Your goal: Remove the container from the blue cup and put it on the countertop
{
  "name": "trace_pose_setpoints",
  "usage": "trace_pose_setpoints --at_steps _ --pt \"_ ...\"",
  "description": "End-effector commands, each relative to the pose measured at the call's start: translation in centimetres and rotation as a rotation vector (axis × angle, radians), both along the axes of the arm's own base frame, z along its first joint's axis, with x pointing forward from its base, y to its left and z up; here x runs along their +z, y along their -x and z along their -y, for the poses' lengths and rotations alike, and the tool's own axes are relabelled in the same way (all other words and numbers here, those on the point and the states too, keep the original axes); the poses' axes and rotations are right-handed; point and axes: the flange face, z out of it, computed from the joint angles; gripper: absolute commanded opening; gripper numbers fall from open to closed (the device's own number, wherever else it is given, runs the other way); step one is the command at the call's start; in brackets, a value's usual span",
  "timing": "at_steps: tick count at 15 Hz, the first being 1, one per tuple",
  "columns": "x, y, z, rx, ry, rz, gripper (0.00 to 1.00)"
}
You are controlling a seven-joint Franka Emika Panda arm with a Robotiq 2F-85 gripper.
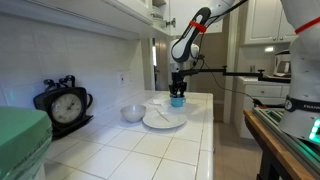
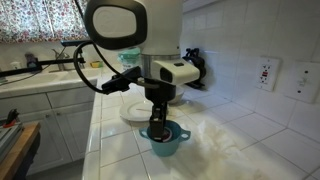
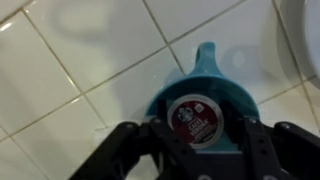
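The blue cup (image 3: 232,95) stands on the white tiled countertop (image 3: 70,70), its handle pointing away from me in the wrist view. Inside it sits the container (image 3: 195,118), a small round pod with a pale rim and a dark red printed lid. My gripper (image 3: 197,126) is open, with one finger on each side of the container at the cup's rim and small gaps to the lid. In both exterior views the gripper (image 1: 177,91) (image 2: 158,122) points straight down into the cup (image 1: 177,101) (image 2: 166,141), which hides the container in the first of them only.
A flat white plate (image 1: 163,119) lies beside the cup, and its edge shows in the wrist view (image 3: 305,20). A white bowl (image 1: 133,113) and a black clock (image 1: 65,103) stand near the wall. A green object (image 1: 20,140) is at the near end.
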Motion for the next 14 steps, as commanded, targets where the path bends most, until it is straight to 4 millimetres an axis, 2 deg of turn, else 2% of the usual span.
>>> trace_pose_setpoints --at_steps 1,2,3,4,5,10,14 --pt "-0.5 -0.5 0.2 0.009 -0.006 -0.020 0.56" --pt "-0.5 -0.5 0.2 0.009 -0.007 -0.021 0.56" --pt "-0.5 -0.6 0.2 0.010 -0.007 -0.021 0.41" --pt "-0.5 -0.6 0.2 0.010 -0.008 -0.021 0.30" --pt "-0.5 -0.6 0.2 0.011 -0.008 -0.023 0.27" --pt "0.8 -0.3 -0.1 0.022 0.000 -0.020 0.24" --pt "3.6 0.3 -0.6 0.037 0.014 -0.020 0.24"
